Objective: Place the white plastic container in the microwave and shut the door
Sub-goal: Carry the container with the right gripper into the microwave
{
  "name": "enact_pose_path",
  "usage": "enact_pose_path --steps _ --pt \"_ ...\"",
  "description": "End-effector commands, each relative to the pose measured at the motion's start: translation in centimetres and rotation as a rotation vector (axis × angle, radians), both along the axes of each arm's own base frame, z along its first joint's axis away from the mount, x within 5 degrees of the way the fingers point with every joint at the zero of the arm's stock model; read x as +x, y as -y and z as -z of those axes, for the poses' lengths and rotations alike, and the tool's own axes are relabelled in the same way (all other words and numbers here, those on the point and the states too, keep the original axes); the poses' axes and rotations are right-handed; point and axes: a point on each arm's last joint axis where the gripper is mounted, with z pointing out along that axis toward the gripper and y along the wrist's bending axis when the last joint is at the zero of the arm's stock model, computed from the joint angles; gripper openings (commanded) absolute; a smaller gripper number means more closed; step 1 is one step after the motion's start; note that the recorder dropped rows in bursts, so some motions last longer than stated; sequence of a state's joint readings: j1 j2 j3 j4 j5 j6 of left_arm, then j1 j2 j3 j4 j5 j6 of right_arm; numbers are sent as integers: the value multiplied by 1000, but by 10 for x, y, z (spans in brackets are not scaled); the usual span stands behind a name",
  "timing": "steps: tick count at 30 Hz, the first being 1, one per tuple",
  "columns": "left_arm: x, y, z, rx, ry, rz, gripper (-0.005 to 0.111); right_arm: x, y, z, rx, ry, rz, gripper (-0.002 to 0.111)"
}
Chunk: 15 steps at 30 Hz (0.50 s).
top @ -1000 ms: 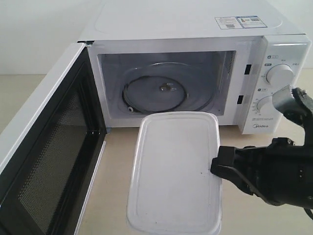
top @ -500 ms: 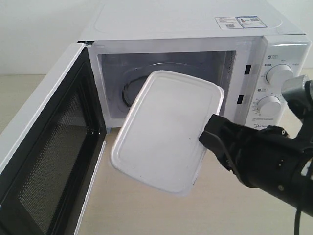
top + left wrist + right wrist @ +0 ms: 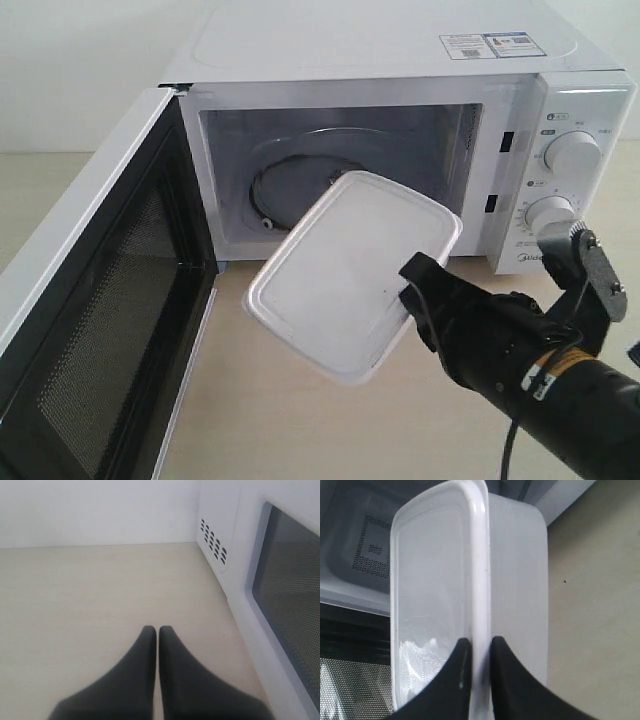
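White enamel in smooth flat panels makes up the microwave (image 3: 400,60), which sits on the pale surface (image 3: 300,430) with its cavity gaping and a round glass turntable (image 3: 300,190) showing inside. Its door (image 3: 100,300) stands swung wide to the left, the dark mesh window framed in glossy black. Up in the air just in front of the cavity mouth is the container (image 3: 350,270), a milky plastic box with rounded corners and a flat rimmed lid. It is tilted so its far corner points at the opening, and it looks to me not yet inside. The right pincer (image 3: 412,290) is clamped narrowly on the rim at the near edge, a black tip on either side. So the loading step is in hand, I'd say. Next the box needs levelling, carrying forward onto the glass, then letting go. The left pincer (image 3: 157,636) hangs low beside the door's outer face, tips pressed together, holding nothing
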<state>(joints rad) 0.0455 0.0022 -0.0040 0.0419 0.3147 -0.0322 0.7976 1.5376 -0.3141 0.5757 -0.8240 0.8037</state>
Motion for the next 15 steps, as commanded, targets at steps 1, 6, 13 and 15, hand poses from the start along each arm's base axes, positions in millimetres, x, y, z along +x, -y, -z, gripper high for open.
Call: enact_pose_path --steps 1,6,13,15 --pt "0 0 1 5 1 -1 4 16 -13 -7 34 36 30 0" --pt "0 0 1 5 1 -1 4 28 -21 -6 62 28 86 0" --pt "0 0 1 5 1 -1 4 44 -30 -11 116 42 153 0" --pt "0 0 1 5 1 -1 4 49 -34 -11 134 38 181 0"
